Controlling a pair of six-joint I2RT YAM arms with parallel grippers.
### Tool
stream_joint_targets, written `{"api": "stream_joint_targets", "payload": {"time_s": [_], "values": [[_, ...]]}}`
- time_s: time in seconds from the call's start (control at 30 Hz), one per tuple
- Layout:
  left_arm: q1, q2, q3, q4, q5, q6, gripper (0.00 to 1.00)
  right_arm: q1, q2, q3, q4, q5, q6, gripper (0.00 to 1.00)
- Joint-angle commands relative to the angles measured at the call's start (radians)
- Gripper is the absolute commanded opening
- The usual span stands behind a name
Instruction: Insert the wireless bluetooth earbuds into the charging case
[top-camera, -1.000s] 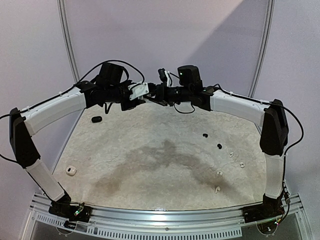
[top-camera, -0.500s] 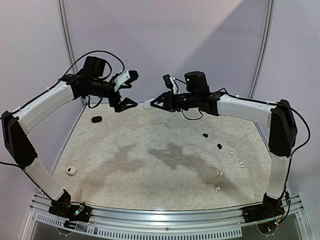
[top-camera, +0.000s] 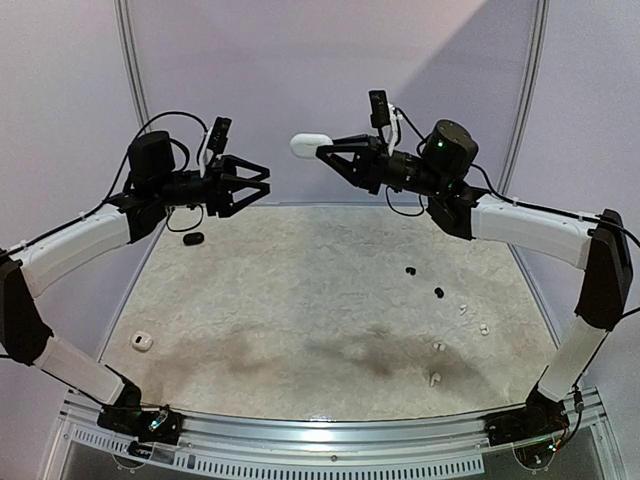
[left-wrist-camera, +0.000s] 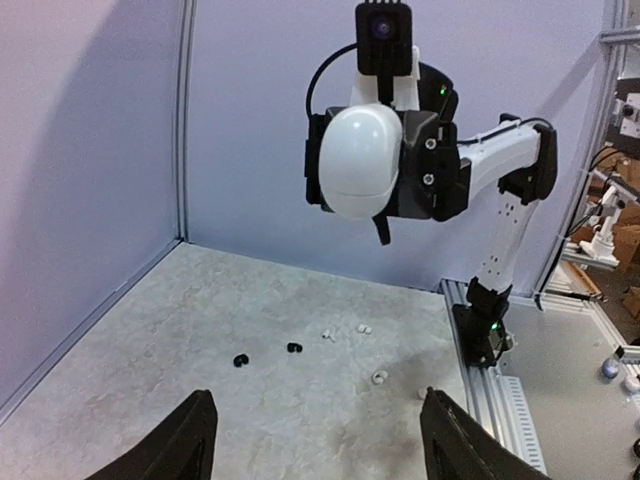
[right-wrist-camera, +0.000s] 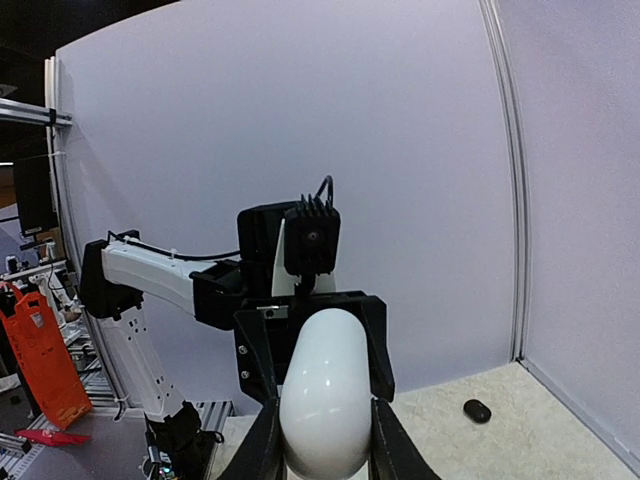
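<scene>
6 buds lie loose on the right of the worktop (top-camera: 300, 290): 2 black earbuds (top-camera: 409, 270) farther back, 4 white earbuds (top-camera: 483, 328) strung toward the near edge. Right tool (top-camera: 326, 151) is clamped on a white case (top-camera: 307, 145), held high over the far edge; left tool (top-camera: 262, 186) faces it, jaws spread, holding nothing. A black case (top-camera: 194, 238) and a second white case (top-camera: 141, 342) sit on the left, well apart.

A mottled beige table (top-camera: 300, 270), darkened by shadowy patches near its front, stands enclosed by pale lilac wall panels (top-camera: 330, 70). A slotted aluminium rail (top-camera: 330, 437) lines its near edge.
</scene>
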Motion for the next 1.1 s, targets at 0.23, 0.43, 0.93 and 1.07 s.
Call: {"api": "stream_joint_targets", "payload": {"time_s": [0.23,0.43,0.93,1.07], "values": [[-0.124,0.049,0.059,0.31,-0.047,-0.249,0.52,0.03,0.04,0.015,0.121,-0.025,-0.025,0.0],[-0.142,0.064,0.075,0.326,-0.076,-0.26,0.55,0.033,0.032,0.017,0.088,-0.021,-0.027,0.0],[-0.14,0.085,0.125,0.196,-0.035,-0.157,0.45,0.035,-0.001,0.015,-0.041,-0.025,-0.128,0.0],[-0.14,0.088,0.113,0.182,-0.018,-0.152,0.47,0.035,0.012,0.014,0.049,-0.026,-0.077,0.0]]}}
